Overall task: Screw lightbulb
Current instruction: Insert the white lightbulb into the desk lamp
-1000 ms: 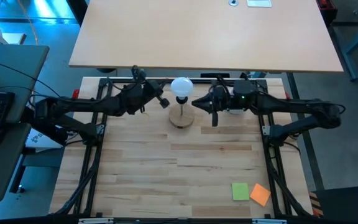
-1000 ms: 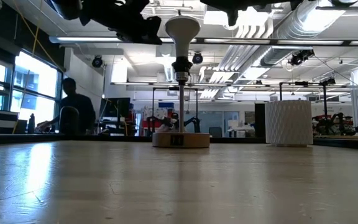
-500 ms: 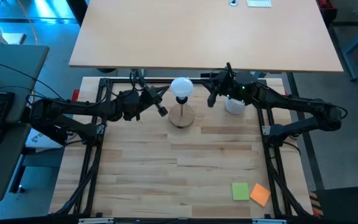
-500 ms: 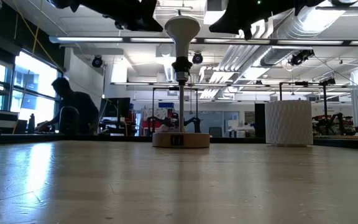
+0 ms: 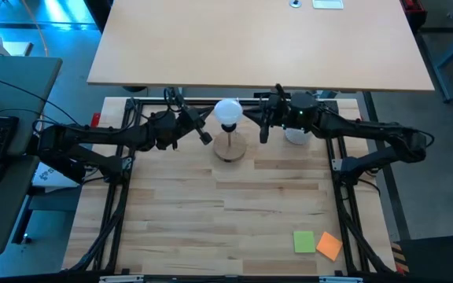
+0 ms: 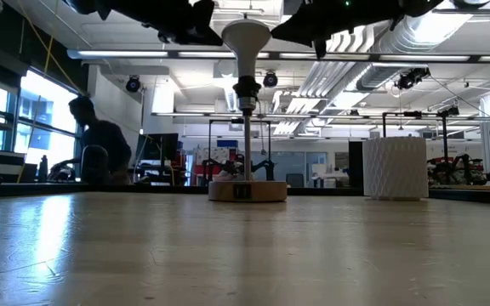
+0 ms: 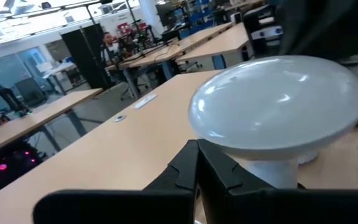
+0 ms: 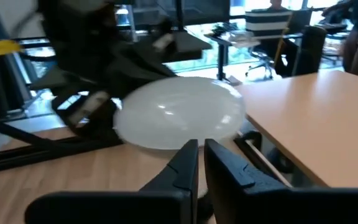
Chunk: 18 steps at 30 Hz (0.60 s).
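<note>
High view: lightbulb seemingly seated between both closed claws

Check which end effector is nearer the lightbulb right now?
Roughly even; the right end effector looks marginally nearer. The left one sits just off the lightbulb on the left-arm side, fingers closed. The right end effector flanks the opposite side, fingers nearly closed. It touches the lightbulb.

Two matte black jointed arms, slim tubes between bulky joints; each dark two-fingered hand has angular, notched fingertips.
</note>
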Tool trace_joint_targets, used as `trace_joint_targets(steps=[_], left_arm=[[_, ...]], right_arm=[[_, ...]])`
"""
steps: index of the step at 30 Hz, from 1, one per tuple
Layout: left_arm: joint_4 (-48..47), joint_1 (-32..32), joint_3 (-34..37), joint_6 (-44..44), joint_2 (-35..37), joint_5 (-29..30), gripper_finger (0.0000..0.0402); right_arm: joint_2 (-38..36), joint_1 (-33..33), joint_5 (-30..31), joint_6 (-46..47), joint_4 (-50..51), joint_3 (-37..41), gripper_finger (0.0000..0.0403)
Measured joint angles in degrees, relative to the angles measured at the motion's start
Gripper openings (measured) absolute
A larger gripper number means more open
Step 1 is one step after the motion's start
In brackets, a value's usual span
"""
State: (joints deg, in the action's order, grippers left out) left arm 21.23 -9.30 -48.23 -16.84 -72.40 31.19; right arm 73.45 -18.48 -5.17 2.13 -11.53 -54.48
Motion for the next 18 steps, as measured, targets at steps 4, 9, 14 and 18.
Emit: trace_joint_targets(steps=[4,9,14,18], left_arm=[[0.0,-1.7,0.0,0.3,0.0,-2.2,0.0],[-1.2,-3.0,0.0,-0.5,0.0,-1.0,0.0],[-4.1,-2.3,0.0,-1.4,0.7,3.3,0.0],[-5.4,0.0,0.0,-0.8,2.1,3.3,0.0]], right_arm=[[0.0,2.5,-0.1,0.0,0.1,0.0,0.0025],[-0.4,5.1,-0.5,-0.2,1.8,0.0,0.0025],[-3.0,6.2,0.3,-2.1,4.7,0.0,0.0025],[-4.8,4.7,4.3,-3.8,6.0,0.0,0.0025]])
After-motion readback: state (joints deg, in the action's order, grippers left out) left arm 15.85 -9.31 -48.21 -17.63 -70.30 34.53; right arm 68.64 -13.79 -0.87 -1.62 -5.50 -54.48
